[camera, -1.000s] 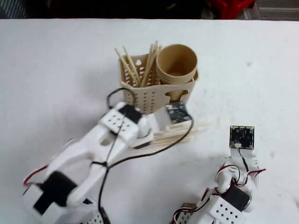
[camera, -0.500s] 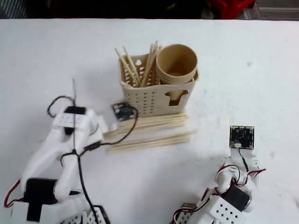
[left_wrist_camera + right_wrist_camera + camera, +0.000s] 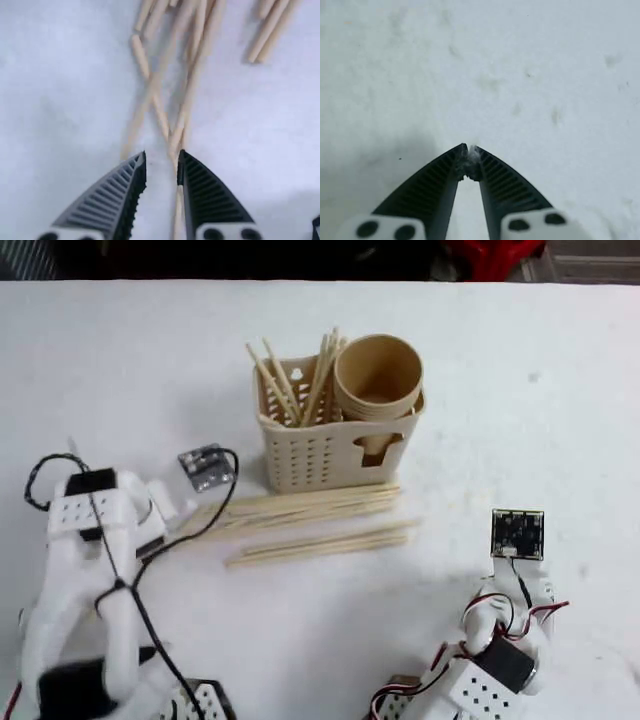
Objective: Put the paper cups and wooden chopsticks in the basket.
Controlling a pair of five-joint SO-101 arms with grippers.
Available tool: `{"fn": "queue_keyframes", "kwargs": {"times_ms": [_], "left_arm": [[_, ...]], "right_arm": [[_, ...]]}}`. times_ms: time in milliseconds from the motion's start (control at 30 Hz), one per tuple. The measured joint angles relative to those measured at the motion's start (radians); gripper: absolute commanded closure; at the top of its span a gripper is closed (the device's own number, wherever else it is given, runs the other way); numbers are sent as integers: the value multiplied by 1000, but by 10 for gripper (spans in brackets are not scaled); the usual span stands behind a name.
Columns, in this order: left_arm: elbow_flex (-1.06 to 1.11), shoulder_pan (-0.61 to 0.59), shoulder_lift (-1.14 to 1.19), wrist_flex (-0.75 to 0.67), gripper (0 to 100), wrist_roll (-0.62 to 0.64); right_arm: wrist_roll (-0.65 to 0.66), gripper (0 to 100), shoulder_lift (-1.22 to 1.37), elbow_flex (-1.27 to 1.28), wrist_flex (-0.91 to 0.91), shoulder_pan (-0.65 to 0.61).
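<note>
Lying on the table (image 3: 520, 390) just beside the basket (image 3: 320, 455), on the arms' side of it, the loose chopsticks (image 3: 300, 508) are shown in two flat bundles, one nearer the basket than the other. Their long axis runs across the table, roughly parallel to the basket's near wall. The standing chopsticks (image 3: 295, 380) are seen in the basket's left compartment and the cups (image 3: 378, 375) are stacked in its right one. The loose bundles are therefore judged to be what is left of the task.

The left claw (image 3: 161, 161) is placed at the left-hand ends of the bundle nearer the basket. In its wrist view the sticks are seen fanning away from the tips, several crossing one another, and one end reaches back into the gap beside one finger. The jaws are parted only narrowly, and nothing is seen to be clamped. The sticks lie nearly in line with the claw, so the jaws would close across the long axis. An end pinch is judged workable, though crossed sticks may be dragged along.

The right claw (image 3: 468, 162) is closed tip to tip on nothing, over bare table, apart from the right-hand ends. The left arm is thus judged the nearer.
</note>
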Motion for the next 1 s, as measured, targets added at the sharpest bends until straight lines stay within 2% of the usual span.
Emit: {"fn": "queue_keyframes", "kwargs": {"times_ms": [133,333,567,1000], "left_arm": [[-37,0,-157,123,884,-6],[-32,5,-227,68,880,25],[-29,80,-8,-49,880,31],[-81,123,334,-229,884,31]], "right_arm": [[0,981,0,0,0,0],[0,981,0,0,0,0],[0,981,0,0,0,0],[0,981,0,0,0,0]]}}
